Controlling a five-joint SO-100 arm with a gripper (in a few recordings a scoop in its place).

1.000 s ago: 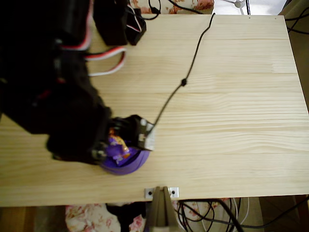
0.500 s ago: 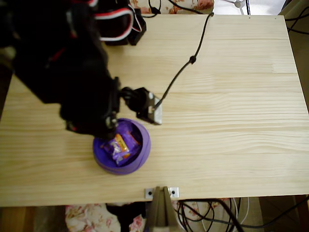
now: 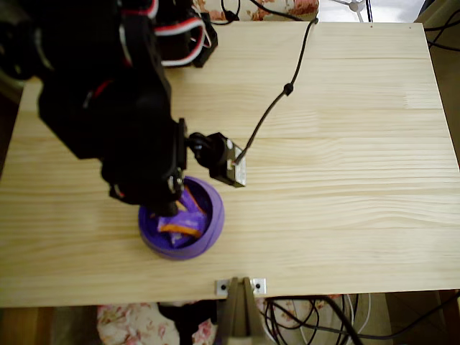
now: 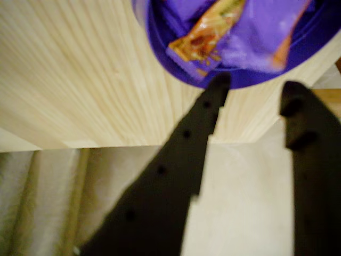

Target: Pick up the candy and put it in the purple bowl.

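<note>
The purple bowl (image 3: pixel 213 224) sits near the table's front edge, left of centre, in the overhead view. The black arm (image 3: pixel 122 122) hangs over its upper left rim. Inside lies the candy (image 3: pixel 183 235), purple with a thin orange edge, beside other wrappers. In the wrist view the bowl (image 4: pixel 160 40) is at the top. There the purple candy (image 4: pixel 256 40) lies next to a largely orange one (image 4: pixel 210 32). My gripper (image 4: pixel 258 85) is open over the bowl, just inside its rim, with nothing between its black fingers (image 4: pixel 213 98).
A black cable (image 3: pixel 277 108) runs from the table's far edge to the grey wrist camera (image 3: pixel 231 167). A metal bracket (image 3: pixel 241 286) is fixed at the front edge. The bare wood table (image 3: pixel 345 180) stretches to the right. In the wrist view the floor (image 4: pixel 234 202) lies past the table's edge.
The arm has shifted a little toward the table's far edge and uncovered more of the bowl. The candies now lie loose in the bowl, and the cable has shifted with the arm.
</note>
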